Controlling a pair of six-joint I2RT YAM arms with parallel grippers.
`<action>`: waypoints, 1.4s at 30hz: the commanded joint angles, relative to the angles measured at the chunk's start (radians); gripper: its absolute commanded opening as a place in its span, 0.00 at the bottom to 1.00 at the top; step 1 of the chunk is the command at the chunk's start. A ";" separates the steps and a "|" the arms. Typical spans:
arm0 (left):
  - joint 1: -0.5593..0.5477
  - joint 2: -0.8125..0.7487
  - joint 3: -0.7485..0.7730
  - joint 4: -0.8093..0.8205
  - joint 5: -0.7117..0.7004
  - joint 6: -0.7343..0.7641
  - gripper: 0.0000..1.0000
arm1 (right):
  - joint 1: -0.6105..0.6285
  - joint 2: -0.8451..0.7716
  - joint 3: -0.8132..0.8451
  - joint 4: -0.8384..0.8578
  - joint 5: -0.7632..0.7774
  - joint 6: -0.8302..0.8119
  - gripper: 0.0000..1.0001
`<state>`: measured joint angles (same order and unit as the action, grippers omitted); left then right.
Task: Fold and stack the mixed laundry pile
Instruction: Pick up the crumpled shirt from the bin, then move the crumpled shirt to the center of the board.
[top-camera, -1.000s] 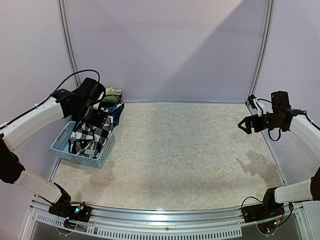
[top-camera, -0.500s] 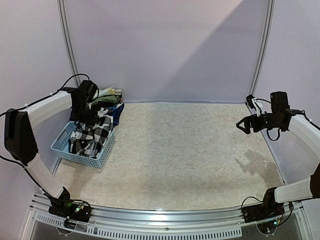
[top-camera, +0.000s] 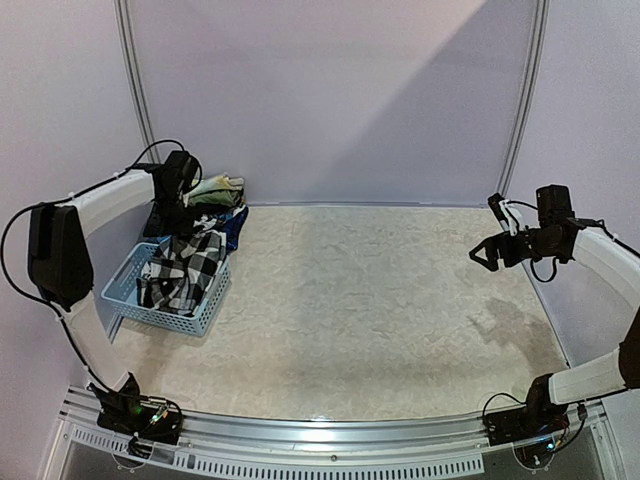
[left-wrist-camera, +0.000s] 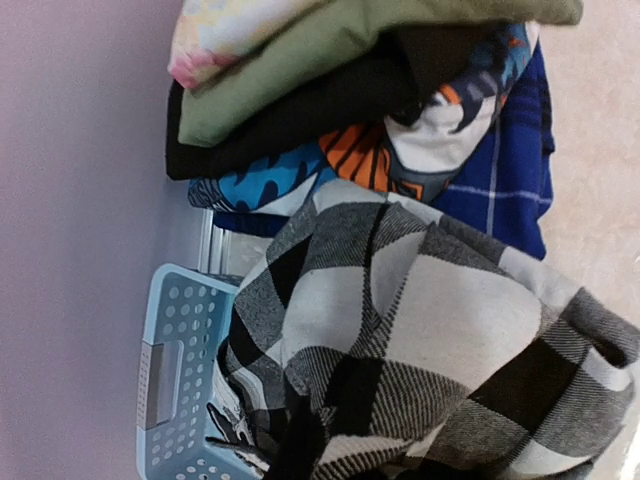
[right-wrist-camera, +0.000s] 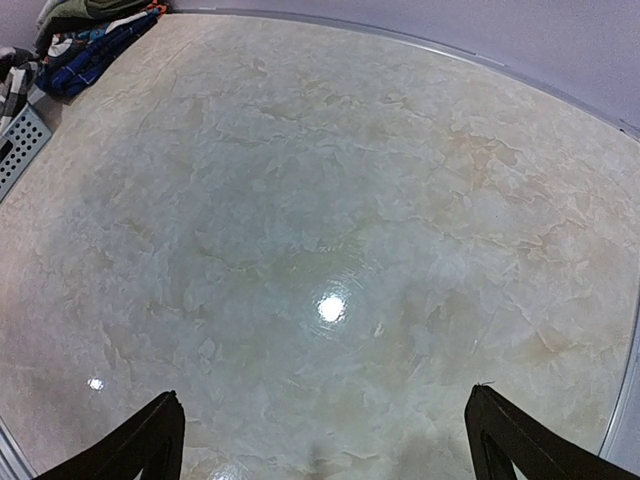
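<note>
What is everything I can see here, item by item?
checked shirt: one, black-and-white, draped over the basket
basket: one, light blue, table's far-left corner
floral cloth: one, pale yellow-green, top of stack beyond basket
olive-green piece: one, olive, under floral cloth
black piece: one, black, under the olive
printed piece: one, blue-orange-white, under the black
plaid cloth: one, royal blue, beside printed piece
table: one, marbled beige, underneath
left gripper: one, black, shut, at the laundry
right gripper: one, black, open, right side, over table
</note>
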<state>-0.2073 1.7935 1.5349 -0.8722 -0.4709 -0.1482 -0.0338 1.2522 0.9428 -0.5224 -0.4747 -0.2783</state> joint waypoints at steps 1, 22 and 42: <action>-0.002 -0.141 0.103 -0.028 0.001 -0.005 0.00 | -0.002 0.006 -0.007 -0.005 -0.016 -0.012 0.99; -0.452 0.164 1.143 0.340 0.668 -0.217 0.00 | -0.002 0.036 0.003 -0.010 -0.004 -0.033 0.99; -0.671 0.555 1.096 0.454 0.879 -0.403 0.00 | -0.003 0.068 0.028 -0.021 0.189 -0.041 0.99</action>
<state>-0.8284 2.1967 2.6099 -0.3641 0.4015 -0.5709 -0.0338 1.3457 0.9432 -0.5259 -0.3771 -0.3092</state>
